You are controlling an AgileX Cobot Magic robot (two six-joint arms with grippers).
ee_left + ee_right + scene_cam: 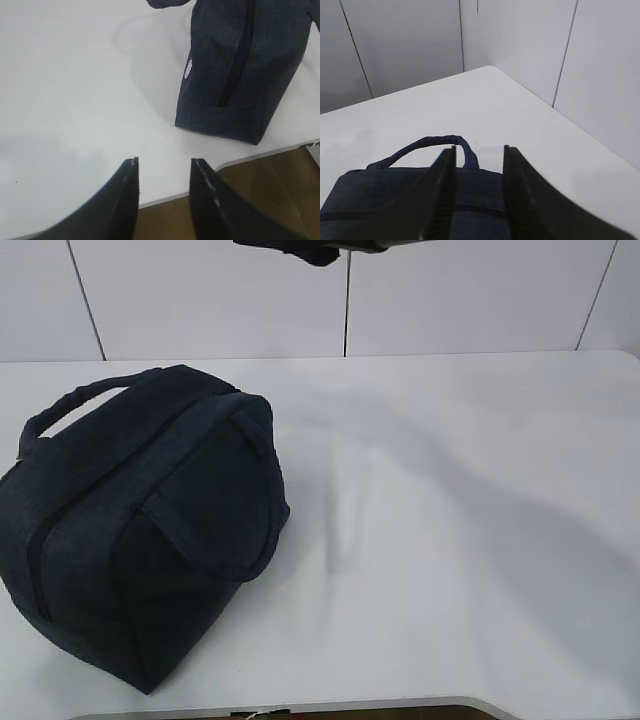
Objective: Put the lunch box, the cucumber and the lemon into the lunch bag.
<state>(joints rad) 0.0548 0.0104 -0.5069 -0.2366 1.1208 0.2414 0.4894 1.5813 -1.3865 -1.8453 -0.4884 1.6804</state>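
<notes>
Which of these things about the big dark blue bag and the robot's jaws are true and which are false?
1. The boxy dark navy fabric lunch bag sits on the white table. True.
2. The bag's zipper is wide open, showing the lining. False: it looks closed; no lining shows.
3. A yellow lemon lies on the table beside the bag. False: no lemon is in view.
4. The left gripper has its jaws apart with nothing between them. True.
5. The right gripper is gripping the bag's strap handle. False: its jaws are apart above the bag, and the handle lies beyond them.
</notes>
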